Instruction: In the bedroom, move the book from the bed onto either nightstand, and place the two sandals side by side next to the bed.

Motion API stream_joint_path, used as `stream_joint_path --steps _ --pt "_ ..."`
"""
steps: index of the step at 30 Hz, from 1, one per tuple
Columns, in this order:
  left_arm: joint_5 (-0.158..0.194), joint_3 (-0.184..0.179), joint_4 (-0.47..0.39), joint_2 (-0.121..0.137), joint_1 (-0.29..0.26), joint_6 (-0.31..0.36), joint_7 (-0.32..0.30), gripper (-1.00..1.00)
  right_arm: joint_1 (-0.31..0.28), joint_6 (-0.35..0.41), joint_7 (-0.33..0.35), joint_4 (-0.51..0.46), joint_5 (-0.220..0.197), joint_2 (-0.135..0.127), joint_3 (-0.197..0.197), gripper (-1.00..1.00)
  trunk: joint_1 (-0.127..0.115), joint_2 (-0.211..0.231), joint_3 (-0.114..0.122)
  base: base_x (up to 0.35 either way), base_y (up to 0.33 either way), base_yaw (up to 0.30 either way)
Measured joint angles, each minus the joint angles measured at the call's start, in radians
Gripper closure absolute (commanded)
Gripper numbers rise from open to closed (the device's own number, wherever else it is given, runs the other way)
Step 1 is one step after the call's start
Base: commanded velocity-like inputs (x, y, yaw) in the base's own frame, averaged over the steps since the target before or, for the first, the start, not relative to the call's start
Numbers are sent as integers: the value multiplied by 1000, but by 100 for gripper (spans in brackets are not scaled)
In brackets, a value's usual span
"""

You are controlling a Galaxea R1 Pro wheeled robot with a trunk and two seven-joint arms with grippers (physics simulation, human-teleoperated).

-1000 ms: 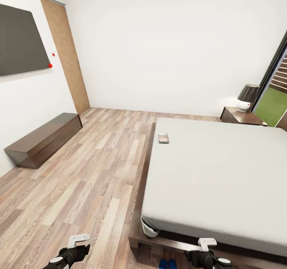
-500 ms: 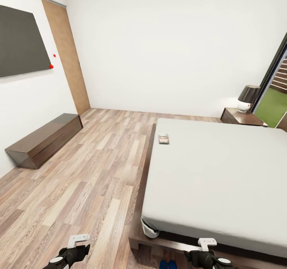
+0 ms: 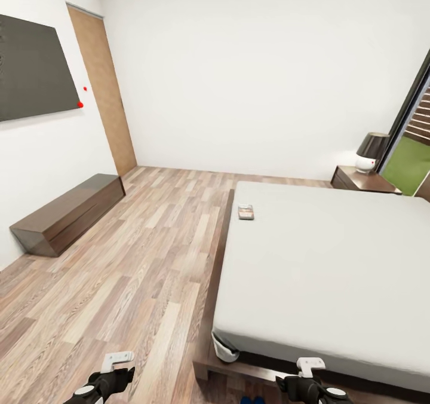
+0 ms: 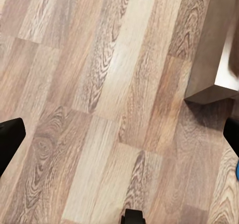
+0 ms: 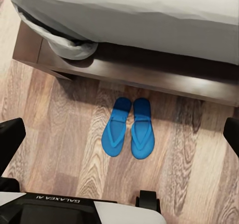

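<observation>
The book (image 3: 245,212) lies on the bed (image 3: 334,260) near its floor-side edge, far from the nightstand (image 3: 361,180) at the bed's head, while the two sandals (image 5: 128,127) sit paired on the floor just beside the bed's foot frame. The left hand (image 3: 106,383) and right hand (image 3: 307,386) both hang empty, fingers spread apart. Judging from here, rolling along the bed toward the book risks the base clipping the frame corner or nudging the sandals apart.

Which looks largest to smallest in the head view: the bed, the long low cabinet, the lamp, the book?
1. bed
2. long low cabinet
3. lamp
4. book
Lamp and book lie farther from the camera, so true sizes stay unsure.
</observation>
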Motion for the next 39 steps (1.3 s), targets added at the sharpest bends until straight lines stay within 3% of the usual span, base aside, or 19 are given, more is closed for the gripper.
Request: stream_joint_path --steps 15,29,39 --pt "-1 0 0 -1 0 0 0 -100 0 0 0 0 0 -1 0 -100 0 0 22 0 0 85" --pt "-1 0 0 -3 0 -1 0 -100 0 0 0 -1 0 0 0 -100 0 0 25 0 0 25" --pt "-1 0 -1 -4 3 -1 0 -100 0 0 0 -1 0 1 1 -100 0 0 28 0 0 195"
